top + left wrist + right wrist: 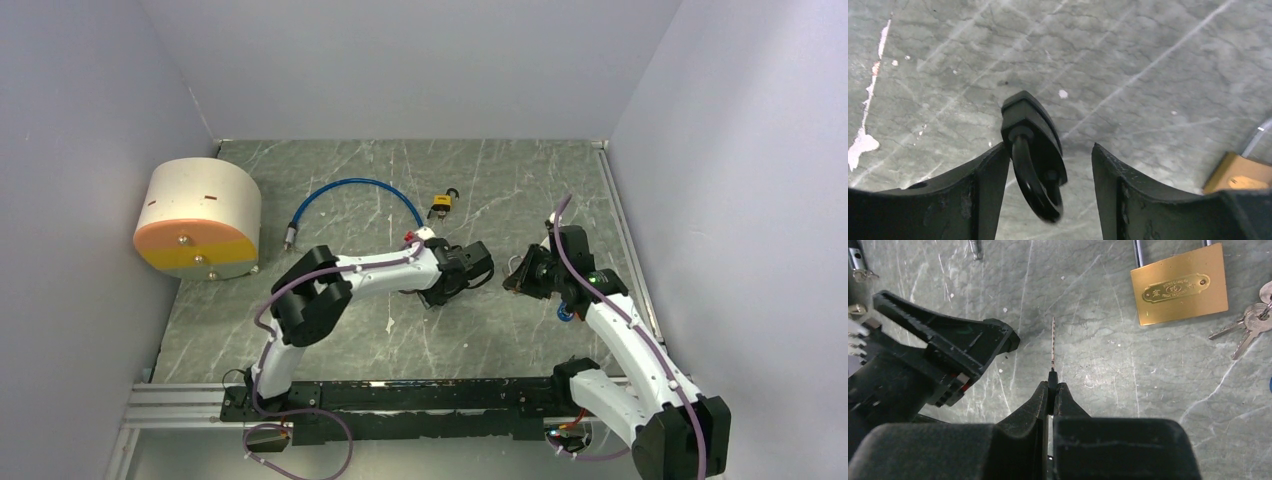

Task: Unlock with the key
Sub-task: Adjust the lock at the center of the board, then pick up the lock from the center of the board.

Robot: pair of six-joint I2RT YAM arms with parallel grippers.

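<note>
Two claws | left claw (1049, 155) spread — black lock (1030, 135) between its fingers | right claw (1052, 386) pinching key (1053, 345) — over bench (1158, 390)

Top external view: fixed high above the near edge of the desk (520, 170), facing down and forward at long range, taking in the whole surface, with the left tool (487, 265) and right tool (512, 280) near frame centre. Left wrist view: mounted just behind its own fingers, facing steeply down at bare desk at very close range. Right wrist view: low and close, looking along the key (1053, 345). It shares with the top view the left tool at frame left and the padlock (1178, 285) at upper right.
</note>
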